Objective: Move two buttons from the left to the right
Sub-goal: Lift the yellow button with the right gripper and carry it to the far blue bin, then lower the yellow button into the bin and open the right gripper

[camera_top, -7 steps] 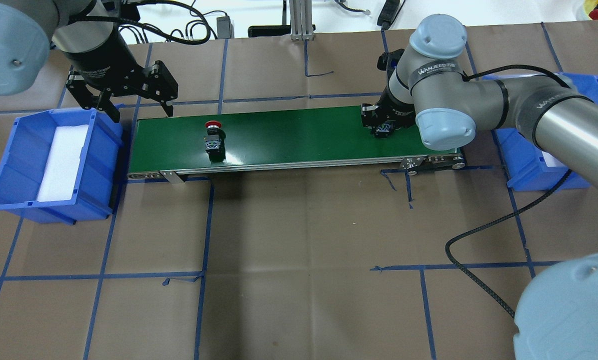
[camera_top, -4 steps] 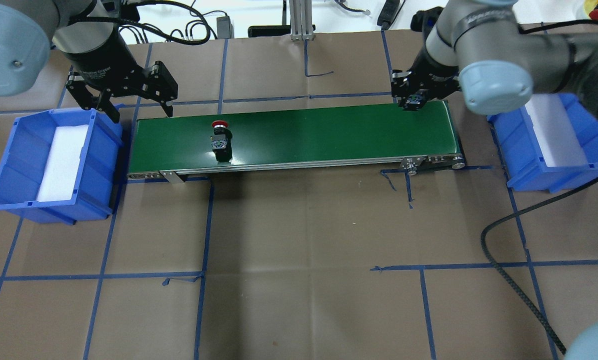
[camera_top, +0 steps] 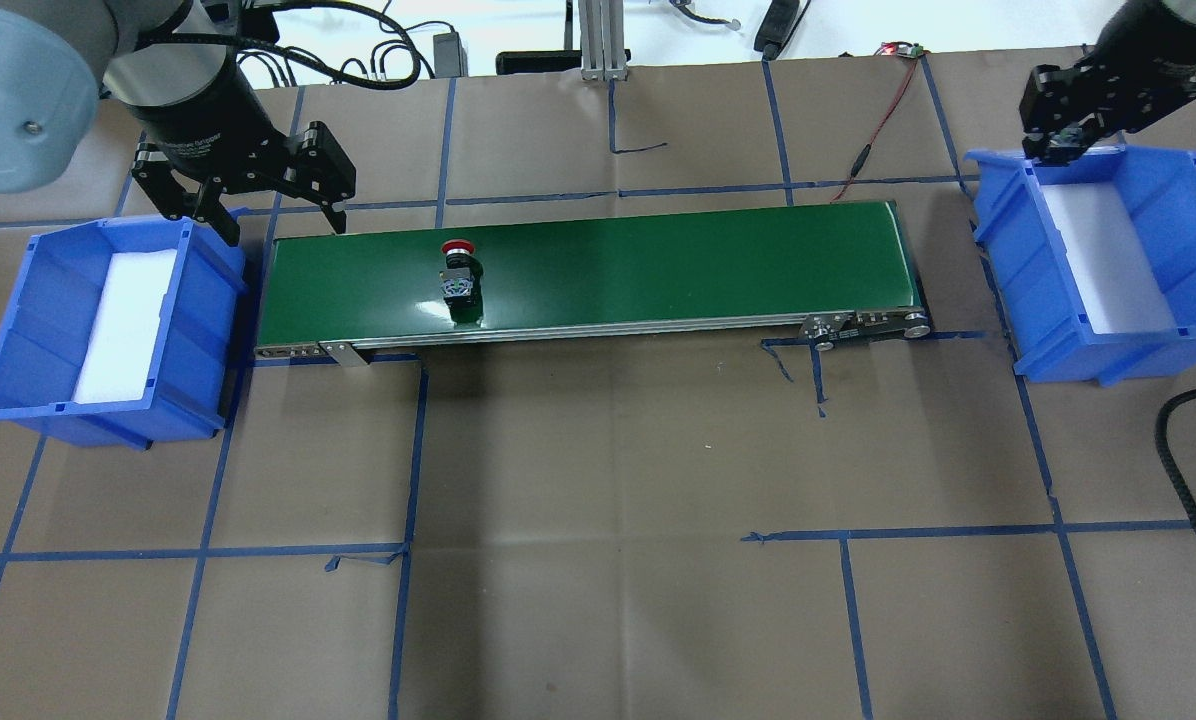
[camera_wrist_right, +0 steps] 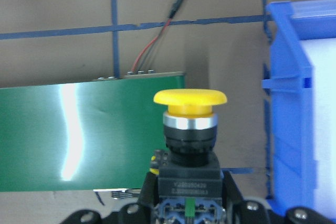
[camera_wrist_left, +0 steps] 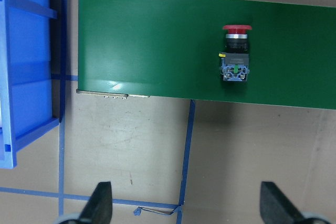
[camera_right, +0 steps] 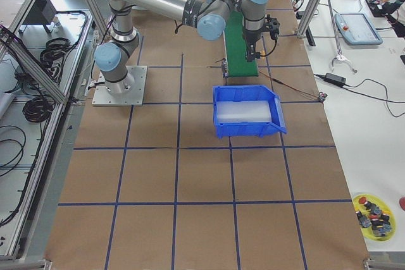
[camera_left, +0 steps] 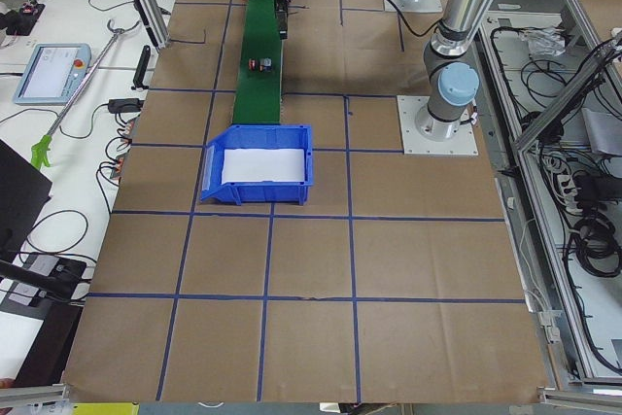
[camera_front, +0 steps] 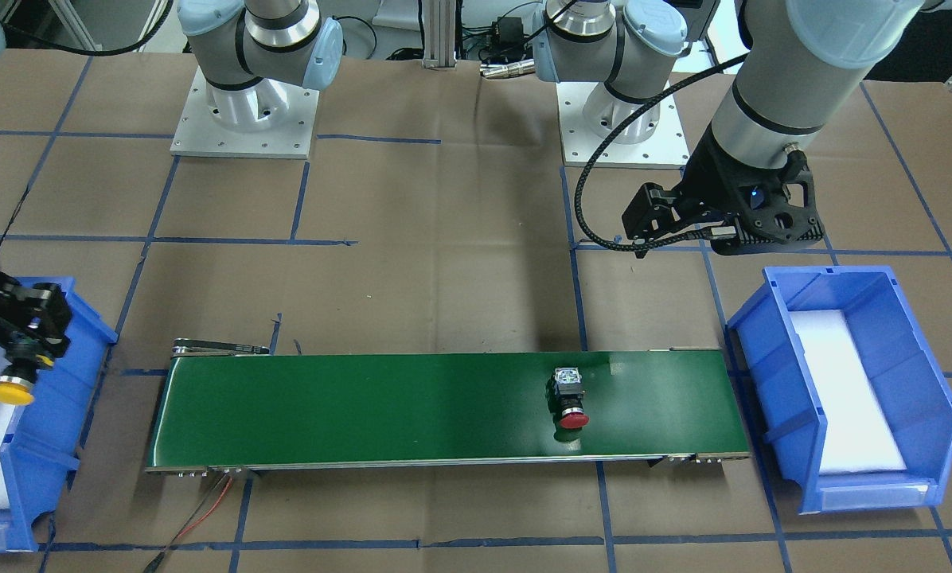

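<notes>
Right gripper (camera_top: pixel 1058 143) was closed on the blocky body of the yellow button (camera_wrist_right: pixel 190 109), holding it on its side just over the far left corner of the right bin (camera_top: pixel 1003 262). It hung above the rim, not yet squarely over the white foam pad (camera_top: pixel 1098 260) lining the floor. I took this for the delivery of the first button. The next move looked to be a short shift inward over the foam and a lowering before the jaws part, so that the mushroom cap does not clip the plastic wall. The left gripper (camera_top: pixel 283 222) hung spread wide and empty by the far left end of the green conveyor belt (camera_top: pixel 658 270), its fingers (camera_wrist_left: pixel 101 205) well apart, next to the left bin (camera_top: pixel 208 330). The red button (camera_top: pixel 458 275) lay on its side on the left part of the belt, cap toward the far edge and contact block toward the near one. It would need collecting at the right end. Both buttons had smooth domed caps, a bright metal collar and a squared black-grey housing. The belt looked slick and faintly glossy, and the bins were of rigid moulded plastic, standing on creased brown paper crossed by blue tape.
</notes>
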Robot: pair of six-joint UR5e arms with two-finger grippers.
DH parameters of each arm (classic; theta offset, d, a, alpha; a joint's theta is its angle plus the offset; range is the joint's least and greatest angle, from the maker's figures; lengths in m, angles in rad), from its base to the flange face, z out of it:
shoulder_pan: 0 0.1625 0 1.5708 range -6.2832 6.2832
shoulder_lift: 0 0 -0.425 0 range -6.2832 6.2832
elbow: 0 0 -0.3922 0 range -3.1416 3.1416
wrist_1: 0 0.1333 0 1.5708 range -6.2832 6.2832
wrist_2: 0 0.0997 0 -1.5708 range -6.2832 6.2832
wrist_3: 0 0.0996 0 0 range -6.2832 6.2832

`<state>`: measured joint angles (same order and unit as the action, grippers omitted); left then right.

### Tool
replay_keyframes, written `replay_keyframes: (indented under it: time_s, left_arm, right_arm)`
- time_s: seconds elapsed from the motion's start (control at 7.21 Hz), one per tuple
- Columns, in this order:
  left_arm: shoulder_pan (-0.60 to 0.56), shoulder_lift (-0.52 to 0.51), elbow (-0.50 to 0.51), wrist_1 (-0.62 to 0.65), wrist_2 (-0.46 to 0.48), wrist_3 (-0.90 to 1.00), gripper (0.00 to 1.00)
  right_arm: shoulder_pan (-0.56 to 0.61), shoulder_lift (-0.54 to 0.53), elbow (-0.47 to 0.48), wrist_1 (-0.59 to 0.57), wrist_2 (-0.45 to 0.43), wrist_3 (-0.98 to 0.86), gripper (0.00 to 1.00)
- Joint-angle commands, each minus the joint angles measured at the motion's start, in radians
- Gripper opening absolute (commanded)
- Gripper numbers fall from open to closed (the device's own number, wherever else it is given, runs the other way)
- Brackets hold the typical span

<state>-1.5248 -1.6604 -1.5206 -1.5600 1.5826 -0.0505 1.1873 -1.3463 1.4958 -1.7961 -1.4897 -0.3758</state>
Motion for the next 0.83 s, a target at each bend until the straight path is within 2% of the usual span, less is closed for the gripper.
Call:
replay_keyframes:
  time_s: [0.0, 0.28, 0.56, 0.69]
  left_arm:
    - [0.0, 0.001, -0.003, 0.0, 0.0, 0.003, 1.0]
    - [0.0, 0.002, -0.004, 0.0, -0.001, 0.006, 1.0]
    - [0.0, 0.002, -0.004, 0.0, -0.001, 0.008, 1.0]
    - [0.0, 0.002, -0.004, 0.0, -0.001, 0.008, 1.0]
  right_arm:
    - [-0.134, 0.019, 0.027, 0.014, -0.03, -0.235, 0.06]
    - [-0.187, 0.019, 0.104, -0.012, -0.026, -0.308, 0.06]
    - [-0.186, 0.024, 0.165, -0.04, -0.104, -0.325, 0.07]
    - [-0.186, 0.038, 0.188, -0.137, -0.104, -0.325, 0.06]
